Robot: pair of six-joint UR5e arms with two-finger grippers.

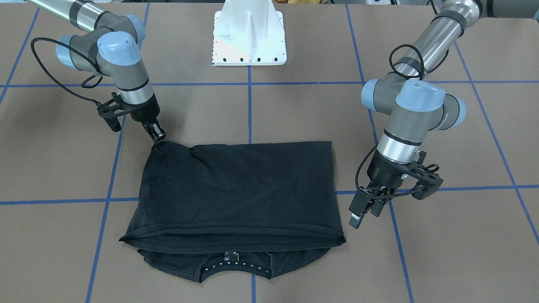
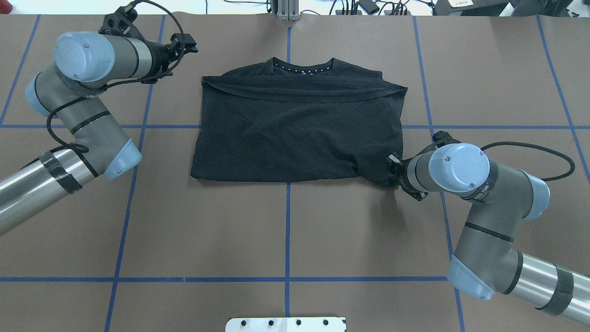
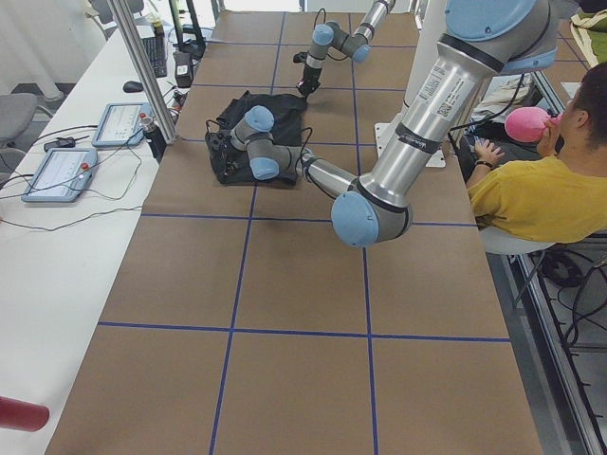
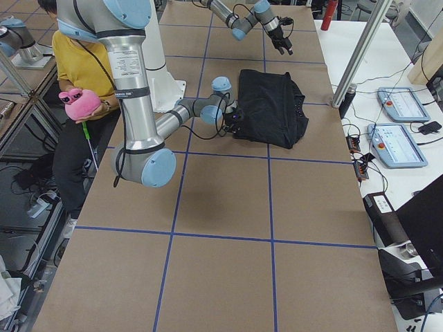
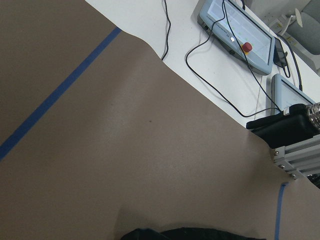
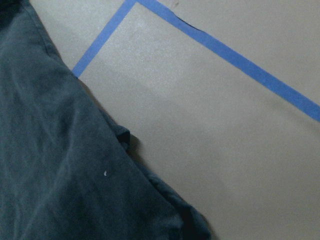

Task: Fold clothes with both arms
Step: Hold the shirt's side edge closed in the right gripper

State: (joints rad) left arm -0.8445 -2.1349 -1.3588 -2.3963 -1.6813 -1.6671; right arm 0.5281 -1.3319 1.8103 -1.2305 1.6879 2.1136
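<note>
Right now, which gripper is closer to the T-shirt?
Right. The right gripper is on a corner of the T-shirt, on the robot's side; the left gripper hangs open beside the opposite edge, not touching.

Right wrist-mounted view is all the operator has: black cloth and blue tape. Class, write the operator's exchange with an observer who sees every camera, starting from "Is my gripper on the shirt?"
Observer: Yes. The right gripper pinches the T-shirt at its corner nearest the robot.
Operator: Where is the other arm?
Observer: The left gripper hangs open beside the opposite edge of the shirt, holding nothing.
Operator: How far along is the fold?
Observer: One fold is done. The hem lies just short of the collar, with the plain black side up.
</note>
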